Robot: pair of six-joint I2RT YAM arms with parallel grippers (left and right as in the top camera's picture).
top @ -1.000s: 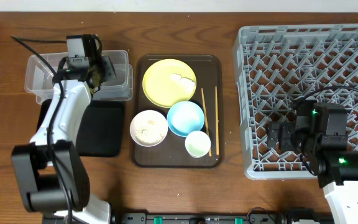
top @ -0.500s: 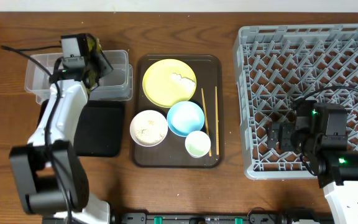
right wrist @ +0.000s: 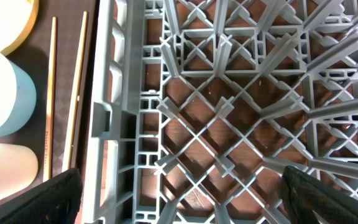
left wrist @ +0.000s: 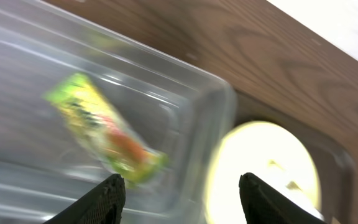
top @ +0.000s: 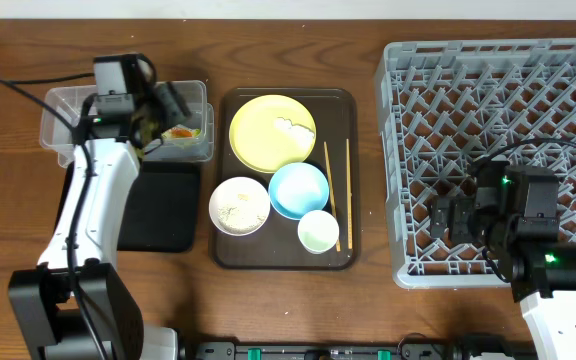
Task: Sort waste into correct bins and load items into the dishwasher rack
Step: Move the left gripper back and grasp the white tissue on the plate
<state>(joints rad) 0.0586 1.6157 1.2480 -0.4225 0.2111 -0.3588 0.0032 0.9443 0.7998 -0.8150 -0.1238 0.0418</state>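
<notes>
1. Left hand (left wrist: 182, 186): fingers spread wide, nothing between them. It hangs over the right end of the tub (left wrist: 197, 99).
2. Wrapper (left wrist: 104, 134): inside the tub, below the fingers and apart from both, near the right wall. It is blurred in the wrist view, so I cannot tell whether it lies flat or is mid-drop. Overhead shows it within the walls, not on the rim.
3. Judgement: the step in hand is releasing the wrapper into the tub, and it is practically done. To do it well:
   - Leave the fingers open.
   - Rise straight up until the fingertips clear the rim, and only then swing away.
   - Avoid a sideways exit, which risks catching the thin wall and shoving the light tub along the table (top: 8, 200).
4. Black tray (top: 163, 205): just beside the tub, partly under the left arm. Avoid sweeping low across it.
5. Plate (top: 271, 132): on the brown tray (top: 228, 250), to the right of the tub. The scrap (top: 290, 126) lies on it near its right edge and is probably the next pick. It is a small target, so narrow the fingers first and pinch low.
6. White bowl (top: 239, 205): holds the grains (top: 236, 208).
7. Right hand (right wrist: 182, 199): fingers wide apart, holding nothing, over the rack (top: 498, 150) near its left wall. It is well apart from the tub, so no conflict is expected.
</notes>
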